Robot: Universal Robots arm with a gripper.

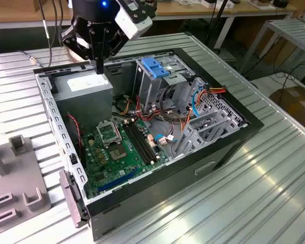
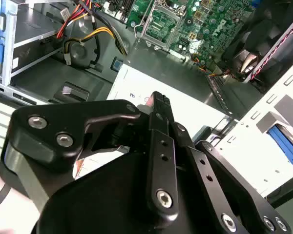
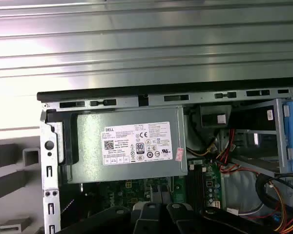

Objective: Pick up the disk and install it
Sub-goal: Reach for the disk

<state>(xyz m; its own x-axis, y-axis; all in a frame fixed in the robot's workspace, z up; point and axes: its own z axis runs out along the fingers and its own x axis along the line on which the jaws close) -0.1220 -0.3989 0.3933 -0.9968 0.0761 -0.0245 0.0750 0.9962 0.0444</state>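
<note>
Shiny ribbed metal table (image 1: pixel 254 168), matt grey metal power supply (image 3: pixel 129 144), matt black gripper (image 2: pixel 158 100)

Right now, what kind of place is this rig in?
Probably a lab or workshop bench for PC assembly: an opened computer case lies on a ribbed metal table, with wooden workbenches and hanging cables behind.

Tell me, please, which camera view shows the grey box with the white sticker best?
The first wrist view: the grey box faces the camera, its whole sticker showing. The exterior view shows it slanted, below the gripper. In the second wrist view the gripper hides part of it.
</note>
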